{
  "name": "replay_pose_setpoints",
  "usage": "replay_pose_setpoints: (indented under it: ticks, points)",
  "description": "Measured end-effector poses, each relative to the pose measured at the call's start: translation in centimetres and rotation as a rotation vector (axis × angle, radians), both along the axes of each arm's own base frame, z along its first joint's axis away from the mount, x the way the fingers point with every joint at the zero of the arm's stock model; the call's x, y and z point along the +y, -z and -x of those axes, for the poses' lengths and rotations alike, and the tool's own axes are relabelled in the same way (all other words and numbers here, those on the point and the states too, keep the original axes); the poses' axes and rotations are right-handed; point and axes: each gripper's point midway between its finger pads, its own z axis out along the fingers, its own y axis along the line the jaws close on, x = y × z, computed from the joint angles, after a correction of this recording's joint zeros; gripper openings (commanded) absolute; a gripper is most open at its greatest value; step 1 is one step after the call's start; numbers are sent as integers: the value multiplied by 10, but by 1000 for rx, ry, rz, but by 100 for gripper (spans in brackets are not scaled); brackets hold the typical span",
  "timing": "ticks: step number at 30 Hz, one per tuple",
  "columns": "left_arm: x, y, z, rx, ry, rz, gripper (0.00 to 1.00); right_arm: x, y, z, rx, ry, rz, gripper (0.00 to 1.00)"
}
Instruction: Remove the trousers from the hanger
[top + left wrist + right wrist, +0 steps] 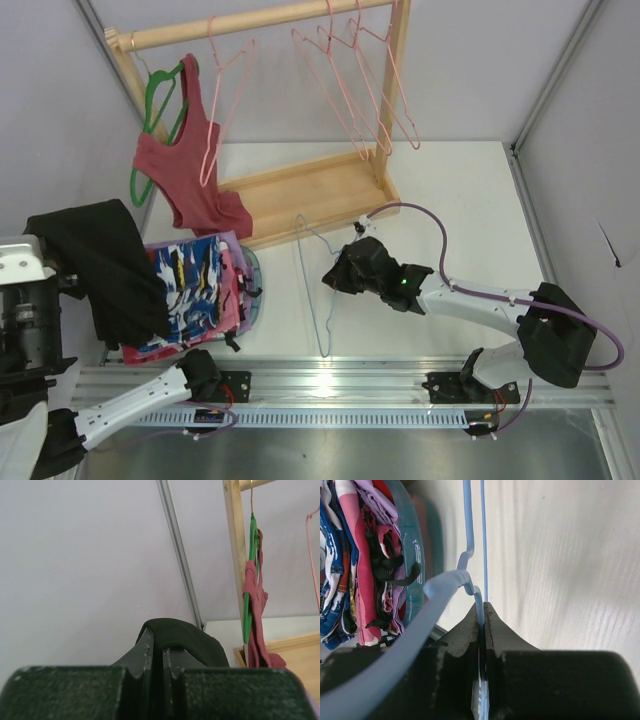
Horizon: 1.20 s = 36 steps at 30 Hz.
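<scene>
We clamp the single hanger (466, 530) in our right gripper (482, 612), its length running rear-to-near over the table (470, 220); our left gripper (157, 647) clamps the single trousers (110, 265).

The trousers (105, 265) are plain black. The hanger (466, 520) is pale blue wire. On the light, honey-coloured wooden rack (320, 190) there is a dark red garment (190, 180), a bright green hanger (152, 100) and pink wire hangers (341, 120). The cloth (190, 290) in the translucent blue basket (412, 545) is patterned in blue, white, red and yellow, with pink and lilac pieces around it. The table (450, 220) is white.
</scene>
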Motion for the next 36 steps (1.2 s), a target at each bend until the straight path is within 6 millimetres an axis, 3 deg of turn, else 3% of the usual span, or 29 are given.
replay_pose_setpoints:
  ticks: [3, 9, 12, 23, 30, 36]
  points:
    - [-12, 8, -8, 27, -6, -53, 0, 0, 0, 0, 0, 1, 1, 0]
    - [-68, 42, -45, 156, 16, -268, 0, -6, 2, 0, 1, 8, 2, 0]
    - [-87, 63, -55, 212, 44, -342, 0, -12, 1, 1, 0, 16, 1, 0]
    - [-128, 132, -70, 356, 183, -433, 0, -28, 1, -1, -3, 47, 0, 0]
    - [-148, 162, -72, 447, 282, -531, 0, -32, 2, -1, 1, 53, 4, 0]
    - [-149, 179, -74, 526, 273, -687, 0, -32, 1, -1, 2, 55, 0, 0]
